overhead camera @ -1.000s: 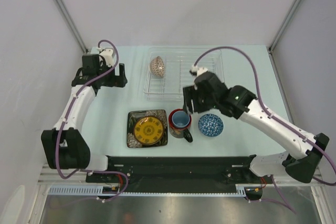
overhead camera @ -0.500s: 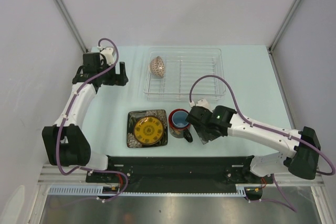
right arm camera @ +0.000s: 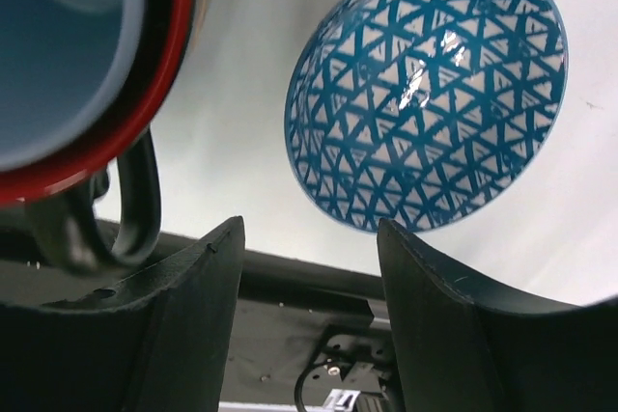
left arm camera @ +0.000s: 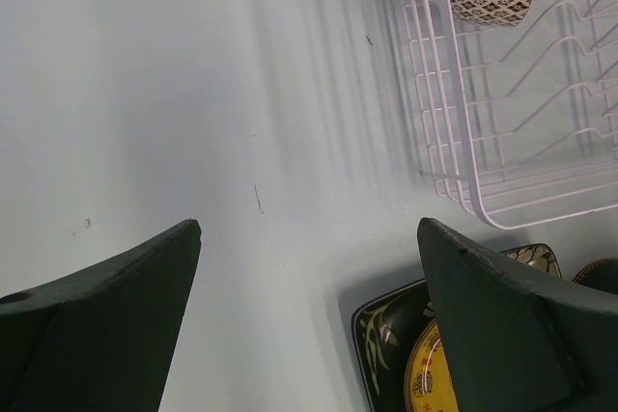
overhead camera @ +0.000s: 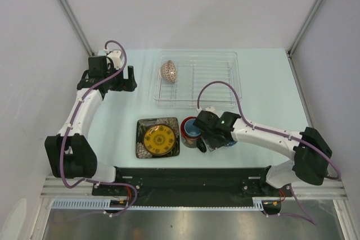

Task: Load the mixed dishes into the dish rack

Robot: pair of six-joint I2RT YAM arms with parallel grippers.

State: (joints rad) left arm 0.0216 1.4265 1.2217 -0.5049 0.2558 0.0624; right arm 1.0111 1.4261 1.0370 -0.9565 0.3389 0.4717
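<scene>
One blue bowl (right arm camera: 425, 94) just ahead of R pincer (right arm camera: 309, 229), jaws open, mug (right arm camera: 77, 55) alongside.

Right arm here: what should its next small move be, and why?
Probably ease the right tool forward onto the near rim of the blue-patterned bowl, then close: its jaws stand open, the rim sits just ahead between them, nothing gripped yet.

bowl (right arm camera: 425, 94) hidden under right gripper (right arm camera: 309, 229) overhead, mug (right arm camera: 77, 74) cropped
</scene>
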